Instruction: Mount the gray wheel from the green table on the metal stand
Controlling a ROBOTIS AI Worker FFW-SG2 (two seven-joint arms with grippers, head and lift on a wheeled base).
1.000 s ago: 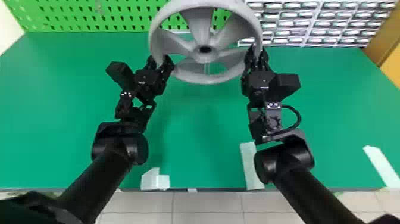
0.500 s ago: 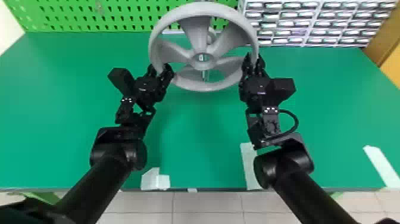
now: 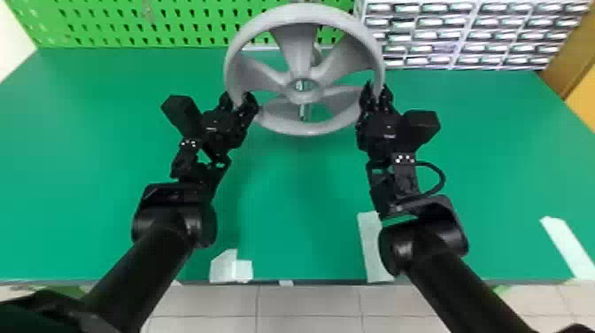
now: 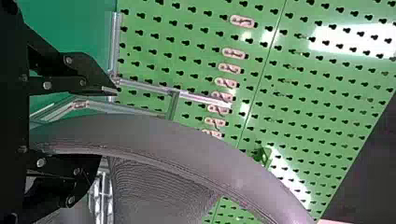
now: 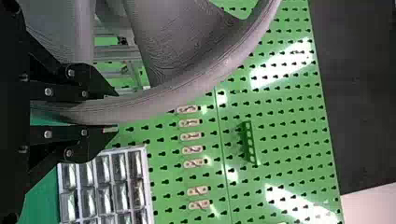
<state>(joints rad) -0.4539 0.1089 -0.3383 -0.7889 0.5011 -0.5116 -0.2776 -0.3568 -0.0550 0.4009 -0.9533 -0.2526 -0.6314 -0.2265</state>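
Plainly, the Gray Wheel Was at the Metal Stand

From where I stood, the right gripper was clamped on its rim above the green table; the left gripper straddled the rim, fingers apart. I couldn't tell whether the hub was seated.

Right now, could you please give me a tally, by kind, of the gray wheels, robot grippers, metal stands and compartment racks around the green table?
Gray wheel: 1
Robot grippers: 2 (left gripper, right gripper)
Metal stand: 1
Compartment rack: 1
Total: 5
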